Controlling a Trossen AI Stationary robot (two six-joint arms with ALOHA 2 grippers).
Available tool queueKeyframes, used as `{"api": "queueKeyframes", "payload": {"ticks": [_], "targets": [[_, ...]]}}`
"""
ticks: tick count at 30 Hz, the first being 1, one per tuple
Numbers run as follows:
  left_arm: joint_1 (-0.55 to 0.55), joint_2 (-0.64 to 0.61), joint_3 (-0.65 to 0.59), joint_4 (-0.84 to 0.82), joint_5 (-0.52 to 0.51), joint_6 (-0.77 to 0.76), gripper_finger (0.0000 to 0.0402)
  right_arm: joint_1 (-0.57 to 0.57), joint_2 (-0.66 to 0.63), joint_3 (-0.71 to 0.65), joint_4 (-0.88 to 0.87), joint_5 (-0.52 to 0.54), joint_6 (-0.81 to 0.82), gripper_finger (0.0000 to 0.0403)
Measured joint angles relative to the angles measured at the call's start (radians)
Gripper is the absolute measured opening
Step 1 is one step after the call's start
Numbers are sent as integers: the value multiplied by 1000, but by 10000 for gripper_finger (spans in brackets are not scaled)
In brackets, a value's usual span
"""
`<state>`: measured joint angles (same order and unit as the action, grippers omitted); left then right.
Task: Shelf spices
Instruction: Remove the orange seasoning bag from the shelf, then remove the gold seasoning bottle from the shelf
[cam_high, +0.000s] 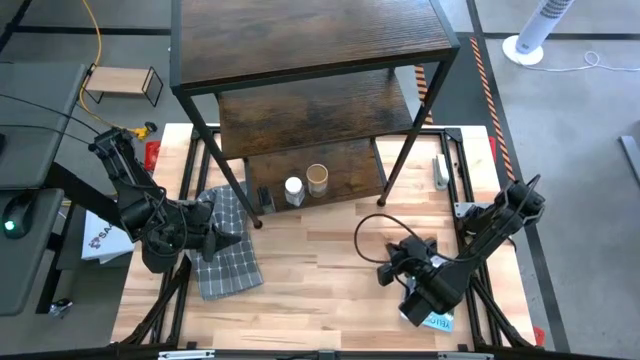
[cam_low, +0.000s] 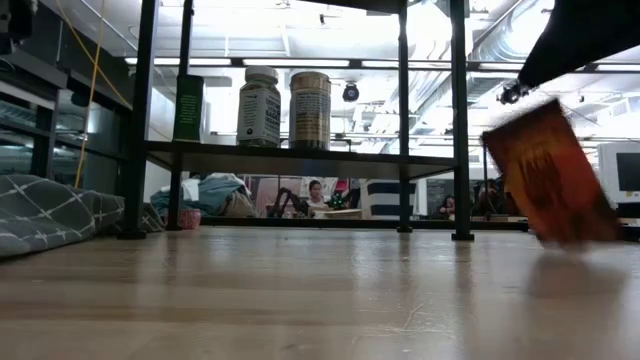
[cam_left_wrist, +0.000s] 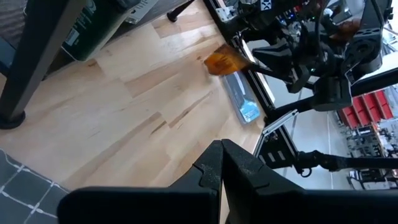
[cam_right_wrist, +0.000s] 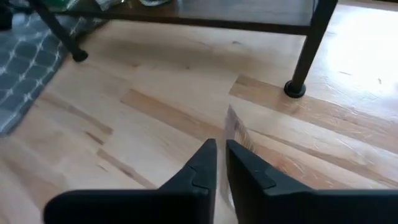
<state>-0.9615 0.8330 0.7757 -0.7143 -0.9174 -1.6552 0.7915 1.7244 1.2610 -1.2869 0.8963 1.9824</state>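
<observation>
The right gripper (cam_high: 392, 268), near the shelf (cam_high: 310, 60), pinches a thin orange packet (cam_low: 552, 175) in its jaws above the table (cam_high: 330, 280). Two spice jars (cam_high: 305, 184) stand on the shelf's lowest board. The left gripper (cam_high: 232, 238), jaws pressed together, rests over a checked cloth (cam_high: 228, 265) beside the shelf.

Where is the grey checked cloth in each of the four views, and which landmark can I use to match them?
High view: the grey checked cloth lies left of centre on the table.
Low view: it is at the far left edge.
Left wrist view: only a corner shows, bottom left.
Right wrist view: it is at the upper left.
Landmark: the black shelf leg standing beside the cloth, seen in all four.
</observation>
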Motion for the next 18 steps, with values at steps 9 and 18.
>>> {"api": "queueKeyframes", "payload": {"ticks": [9,18], "targets": [[0,0,0,-2,26,-44,5,11,69,0,31,-69,57,94],[0,0,0,-36,19,-64,5,-14,-47,42,99,-208,-180,122]]}}
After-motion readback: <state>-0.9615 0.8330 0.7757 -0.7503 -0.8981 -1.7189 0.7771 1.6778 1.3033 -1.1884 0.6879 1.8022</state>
